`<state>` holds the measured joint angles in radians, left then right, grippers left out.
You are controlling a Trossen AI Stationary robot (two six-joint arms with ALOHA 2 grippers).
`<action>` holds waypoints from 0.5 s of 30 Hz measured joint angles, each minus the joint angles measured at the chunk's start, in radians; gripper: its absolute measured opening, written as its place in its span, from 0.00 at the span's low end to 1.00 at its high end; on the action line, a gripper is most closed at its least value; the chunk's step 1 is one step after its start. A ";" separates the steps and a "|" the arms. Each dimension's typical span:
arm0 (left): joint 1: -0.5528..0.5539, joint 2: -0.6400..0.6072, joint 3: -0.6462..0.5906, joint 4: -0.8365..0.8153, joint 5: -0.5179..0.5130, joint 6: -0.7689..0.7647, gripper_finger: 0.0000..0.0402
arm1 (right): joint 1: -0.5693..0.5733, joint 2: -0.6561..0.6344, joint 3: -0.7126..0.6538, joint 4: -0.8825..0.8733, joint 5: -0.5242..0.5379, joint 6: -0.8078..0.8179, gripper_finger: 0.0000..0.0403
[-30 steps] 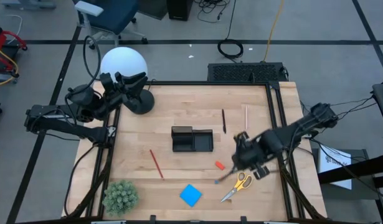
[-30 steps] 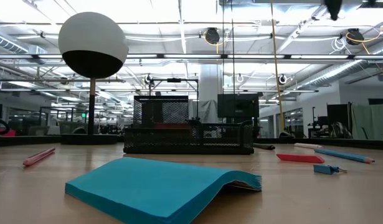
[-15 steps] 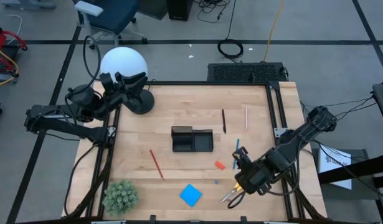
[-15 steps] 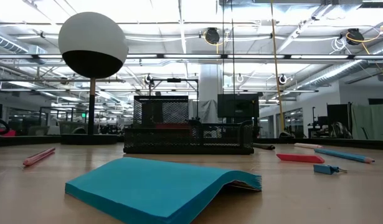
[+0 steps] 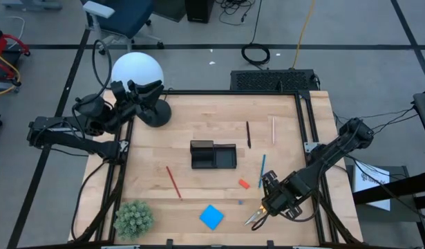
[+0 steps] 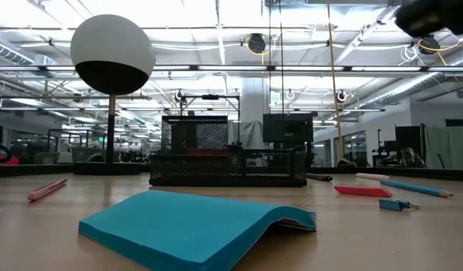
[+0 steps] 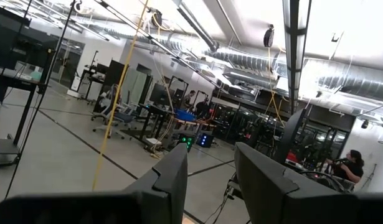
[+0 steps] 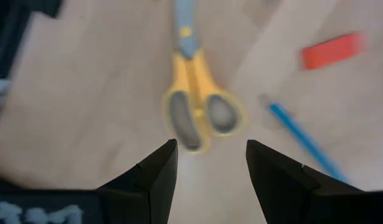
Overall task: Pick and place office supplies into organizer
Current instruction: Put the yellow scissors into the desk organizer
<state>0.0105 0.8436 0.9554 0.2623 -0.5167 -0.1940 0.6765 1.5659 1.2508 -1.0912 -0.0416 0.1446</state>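
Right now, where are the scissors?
In the high view the scissors lie near the table's front edge on the right side, partly under the open right claw, right of the blue note pad.

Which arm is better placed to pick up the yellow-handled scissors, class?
The right. The right gripper hovers open directly above the scissors, whose handles sit just ahead of its fingers. The left gripper is parked by the lamp at the table's far corner.

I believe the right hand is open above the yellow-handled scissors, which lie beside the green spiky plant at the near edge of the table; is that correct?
Not quite. The right hand is open above the yellow-handled scissors, but they lie far from the green spiky plant, at the opposite near corner; the high view shows this.
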 joint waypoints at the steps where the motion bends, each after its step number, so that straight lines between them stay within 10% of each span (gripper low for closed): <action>1: 0.000 0.000 0.000 0.000 0.000 0.000 0.32 | 0.002 0.000 -0.011 0.007 -0.029 0.015 0.45; 15: 0.000 0.000 0.000 0.000 0.000 0.000 0.32 | 0.085 0.000 -0.151 0.189 -0.088 0.132 0.45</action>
<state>0.0105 0.8436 0.9556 0.2623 -0.5167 -0.1940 0.7618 1.5658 1.1000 -0.9018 -0.1300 0.2769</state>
